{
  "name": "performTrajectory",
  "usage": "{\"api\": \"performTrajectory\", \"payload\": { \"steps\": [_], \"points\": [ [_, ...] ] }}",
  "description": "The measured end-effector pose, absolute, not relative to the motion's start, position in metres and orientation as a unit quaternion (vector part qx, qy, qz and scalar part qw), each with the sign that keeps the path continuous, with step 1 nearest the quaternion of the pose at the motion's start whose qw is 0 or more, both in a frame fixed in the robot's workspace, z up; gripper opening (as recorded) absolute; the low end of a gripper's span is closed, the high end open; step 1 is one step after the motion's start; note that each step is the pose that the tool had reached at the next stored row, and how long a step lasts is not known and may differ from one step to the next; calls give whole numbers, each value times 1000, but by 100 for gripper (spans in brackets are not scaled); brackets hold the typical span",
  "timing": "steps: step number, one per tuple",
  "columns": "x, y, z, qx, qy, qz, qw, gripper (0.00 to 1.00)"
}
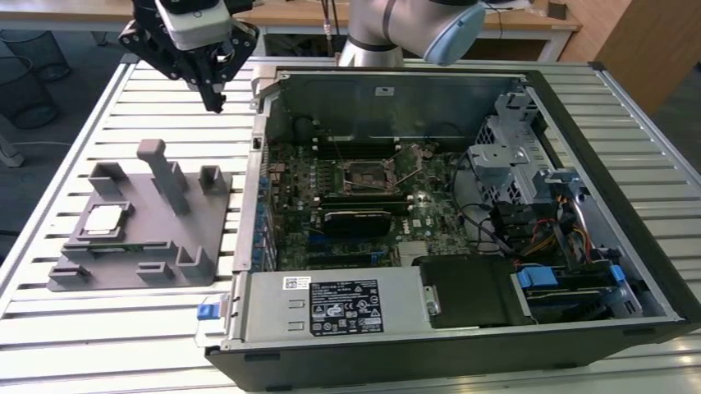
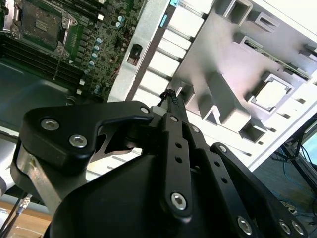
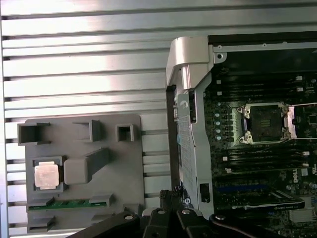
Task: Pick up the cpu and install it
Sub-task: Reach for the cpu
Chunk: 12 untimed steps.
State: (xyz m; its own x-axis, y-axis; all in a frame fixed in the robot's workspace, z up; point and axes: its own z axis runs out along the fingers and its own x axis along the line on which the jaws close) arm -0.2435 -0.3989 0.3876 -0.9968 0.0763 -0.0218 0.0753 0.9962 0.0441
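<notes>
The hand is seen closed and empty above the worktop, well apart from the cpu, which is seated in the grey fixture

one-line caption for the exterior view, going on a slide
Gripper hovers shut and empty above the slatted table; the cpu sits in the grey fixture beside the open computer case.

Cpu top: silvery-white. Fixture: plain grey. Memory stick: green. Gripper: black. Motherboard: dark green. Computer case: black outside. Table: silver, ribbed in parallel stripes.
</notes>
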Motion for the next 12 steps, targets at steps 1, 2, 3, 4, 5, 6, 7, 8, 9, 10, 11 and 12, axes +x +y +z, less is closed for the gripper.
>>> {"api": "performTrajectory", "payload": {
  "steps": [1, 2, 3, 4, 5, 6, 7, 8, 9, 10, 11, 12],
  "points": [
    [-244, -399, 388, 38, 999, 22, 12, 11],
    [-245, -399, 388, 38, 999, 22, 12, 11],
    [-245, -399, 387, 38, 999, 22, 12, 11],
    [-246, -399, 387, 38, 999, 22, 12, 11],
    [-247, -399, 387, 38, 999, 22, 12, 11],
    [-247, -399, 387, 38, 999, 22, 12, 11],
    [-248, -399, 387, 38, 999, 22, 12, 11],
    [-249, -399, 387, 38, 999, 22, 12, 11],
    [-250, -399, 387, 38, 999, 22, 12, 11],
    [-252, -399, 387, 38, 999, 22, 12, 11],
    [-254, -399, 387, 38, 999, 22, 12, 11],
    [-256, -399, 387, 38, 999, 22, 12, 11]
  ]
}}
